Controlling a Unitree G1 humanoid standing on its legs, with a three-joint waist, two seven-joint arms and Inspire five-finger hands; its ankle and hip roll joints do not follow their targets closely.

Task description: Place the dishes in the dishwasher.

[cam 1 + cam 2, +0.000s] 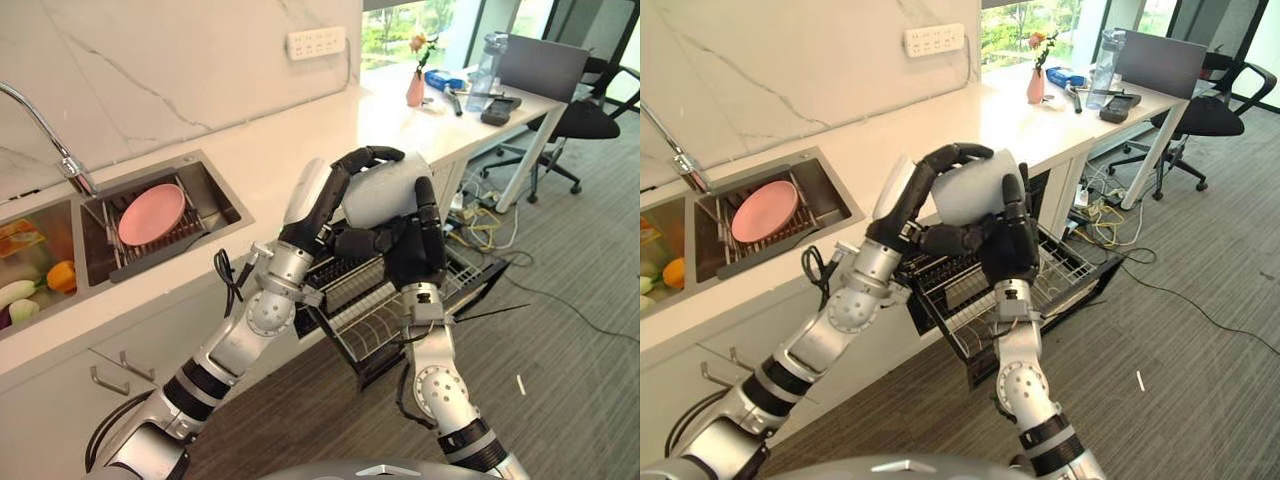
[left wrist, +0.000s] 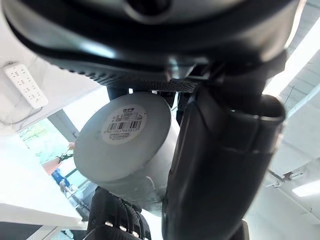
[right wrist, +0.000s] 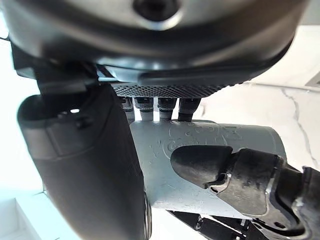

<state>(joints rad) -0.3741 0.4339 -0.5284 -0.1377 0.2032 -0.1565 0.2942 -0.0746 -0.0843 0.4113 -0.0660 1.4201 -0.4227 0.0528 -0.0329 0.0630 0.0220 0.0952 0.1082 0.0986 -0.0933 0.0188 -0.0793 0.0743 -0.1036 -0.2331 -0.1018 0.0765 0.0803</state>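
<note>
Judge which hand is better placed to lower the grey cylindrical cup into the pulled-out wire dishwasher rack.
Probably the right hand. Only the left hand grips the grey cylindrical cup, but the right one sits directly above the black wire dishwasher rack, fingers up around the cup's side. The left hand curls over the top from the counter side.

L hand (image 1: 335,195) raised, fingers curled | R hand (image 1: 415,250) raised, nearly open

Two silver-grey jointed arms with black bands end in dark hands: left hand (image 1: 318,216), right hand (image 1: 412,250), with ribbed black fingers.
</note>
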